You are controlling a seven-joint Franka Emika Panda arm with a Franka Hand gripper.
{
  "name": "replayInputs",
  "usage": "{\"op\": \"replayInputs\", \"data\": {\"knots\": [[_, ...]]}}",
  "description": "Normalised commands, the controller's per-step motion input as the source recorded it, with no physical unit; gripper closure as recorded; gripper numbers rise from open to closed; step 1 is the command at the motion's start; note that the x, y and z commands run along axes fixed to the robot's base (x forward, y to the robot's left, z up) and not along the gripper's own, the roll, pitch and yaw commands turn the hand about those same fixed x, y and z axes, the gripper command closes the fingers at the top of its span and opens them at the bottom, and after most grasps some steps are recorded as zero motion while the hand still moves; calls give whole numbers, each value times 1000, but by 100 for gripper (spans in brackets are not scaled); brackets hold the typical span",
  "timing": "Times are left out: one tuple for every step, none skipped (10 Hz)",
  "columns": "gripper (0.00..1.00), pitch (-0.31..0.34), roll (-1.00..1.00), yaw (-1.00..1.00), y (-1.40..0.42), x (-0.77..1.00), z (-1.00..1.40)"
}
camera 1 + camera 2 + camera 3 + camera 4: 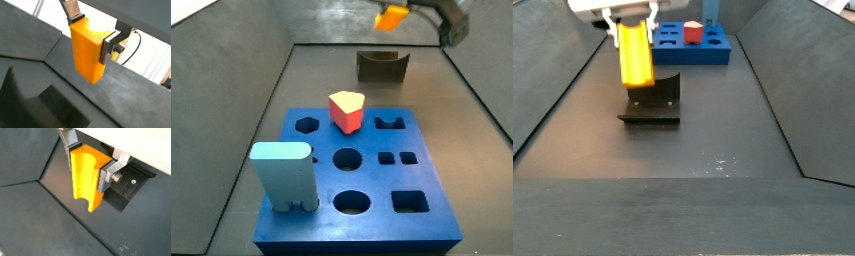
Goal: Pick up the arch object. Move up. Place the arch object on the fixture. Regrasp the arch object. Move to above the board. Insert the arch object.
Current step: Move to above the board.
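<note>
My gripper (pixel 92 31) is shut on the yellow-orange arch object (pixel 89 52), holding it by its upper part; its notched end (pixel 89 203) hangs free below the fingers (pixel 108 175). In a side view the arch object (pixel 635 55) hangs upright in the air just above the dark fixture (pixel 653 103), apart from it. In a side view the arch object (pixel 390 17) shows high at the far end, above and behind the fixture (pixel 381 66). The blue board (pixel 372 225) with its shaped holes lies near the front; it also shows far back in a side view (pixel 700 52).
A red prism peg (pixel 346 110) and a tall light-blue block (pixel 283 175) stand in the board. Dark sloping walls (pixel 553 90) enclose the floor on both sides. A black cable (pixel 135 47) hangs beside the gripper.
</note>
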Motion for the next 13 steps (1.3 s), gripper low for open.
{"op": "replayInputs", "data": {"knots": [[100, 142, -37, 141, 135, 117, 1000], [100, 114, -36, 145, 123, 114, 1000], [100, 92, -43, 140, 118, 110, 1000], [100, 72, -50, 131, 108, 107, 1000], [100, 65, -50, 123, 101, 104, 1000], [100, 57, -53, 106, 91, 99, 1000], [100, 52, -55, 97, 86, 98, 1000], [100, 57, -60, 78, 67, 90, 1000], [100, 66, -60, 70, 60, 85, 1000], [100, 78, -64, 61, 42, 79, 990], [100, 95, -68, 59, 23, 59, 770], [100, 103, -73, 62, 7, 48, 611], [100, 112, -73, 66, -3, 36, 454]]}}
